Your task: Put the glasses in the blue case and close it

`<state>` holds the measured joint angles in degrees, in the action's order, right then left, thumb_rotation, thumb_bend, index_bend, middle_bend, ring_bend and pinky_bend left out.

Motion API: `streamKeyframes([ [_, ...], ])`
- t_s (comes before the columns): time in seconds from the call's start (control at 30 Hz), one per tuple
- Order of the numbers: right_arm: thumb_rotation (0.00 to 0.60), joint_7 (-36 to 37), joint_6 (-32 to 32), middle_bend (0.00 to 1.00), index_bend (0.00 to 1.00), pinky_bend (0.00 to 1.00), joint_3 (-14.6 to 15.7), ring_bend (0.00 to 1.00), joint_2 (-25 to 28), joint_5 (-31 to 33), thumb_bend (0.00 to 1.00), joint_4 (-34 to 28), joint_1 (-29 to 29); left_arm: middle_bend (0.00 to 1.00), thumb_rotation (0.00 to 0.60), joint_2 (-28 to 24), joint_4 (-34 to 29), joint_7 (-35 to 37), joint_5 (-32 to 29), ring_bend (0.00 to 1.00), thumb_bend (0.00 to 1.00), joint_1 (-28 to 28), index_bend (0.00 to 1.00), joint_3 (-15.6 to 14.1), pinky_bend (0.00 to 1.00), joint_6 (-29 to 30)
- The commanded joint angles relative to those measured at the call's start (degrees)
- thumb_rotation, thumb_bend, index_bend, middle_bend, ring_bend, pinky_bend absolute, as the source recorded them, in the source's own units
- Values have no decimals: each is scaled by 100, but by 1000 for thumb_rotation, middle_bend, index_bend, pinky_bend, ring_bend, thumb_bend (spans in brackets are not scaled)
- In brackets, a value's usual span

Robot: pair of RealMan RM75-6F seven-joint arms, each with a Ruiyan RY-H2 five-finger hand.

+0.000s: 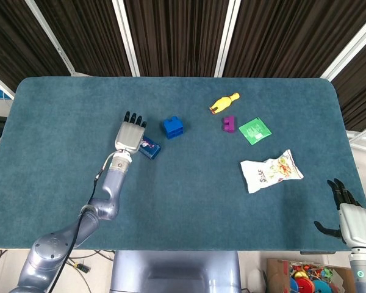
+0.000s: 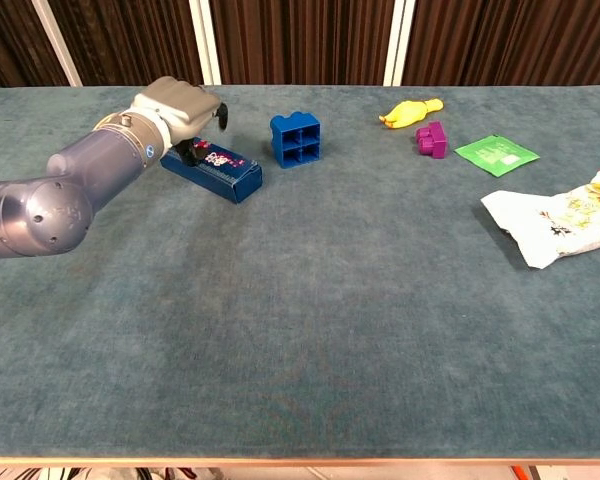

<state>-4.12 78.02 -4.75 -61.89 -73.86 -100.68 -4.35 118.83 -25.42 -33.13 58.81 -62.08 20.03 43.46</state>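
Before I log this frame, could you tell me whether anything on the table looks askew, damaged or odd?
Little stands out. The blue case lies at an angle to the table edge under the left hand, lid nearly down. The white snack bag near the right edge looks crumpled. Nothing appears spilled.

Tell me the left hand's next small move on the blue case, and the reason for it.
Probably press down a little more, then lift away: the left hand rests over the rectangular blue glasses case, whose patterned lid looks nearly flat.
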Motion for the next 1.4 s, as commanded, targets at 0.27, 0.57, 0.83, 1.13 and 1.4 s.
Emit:
streamKeyframes([
  [0.27,600,28,0,0,19,317,0,162,15,-8,260,-10,2,90,600,35,-93,-92,-165,48,418,-38,0,218,61,200],
  [0.57,600,39,15,0,20,317,-8,162,1,-10,261,-4,4,132,600,-948,-1297,-32,212,48,291,202,40,-161,62,-66],
  [0.83,600,23,38,0,20,317,-14,162,-16,-9,265,0,9,148,600,-1967,-2709,-835,-381,48,284,262,96,-270,64,-475],
  [1.13,600,19,33,0,19,317,-24,162,-20,14,273,4,6,147,600,-2238,-3101,-1600,-1438,48,263,-1,88,-602,63,-853],
  [1.4,600,32,13,0,19,317,-22,162,-9,36,278,-6,7,147,600,-1986,-2843,-1290,-1424,48,261,-129,98,-753,63,-778],
])
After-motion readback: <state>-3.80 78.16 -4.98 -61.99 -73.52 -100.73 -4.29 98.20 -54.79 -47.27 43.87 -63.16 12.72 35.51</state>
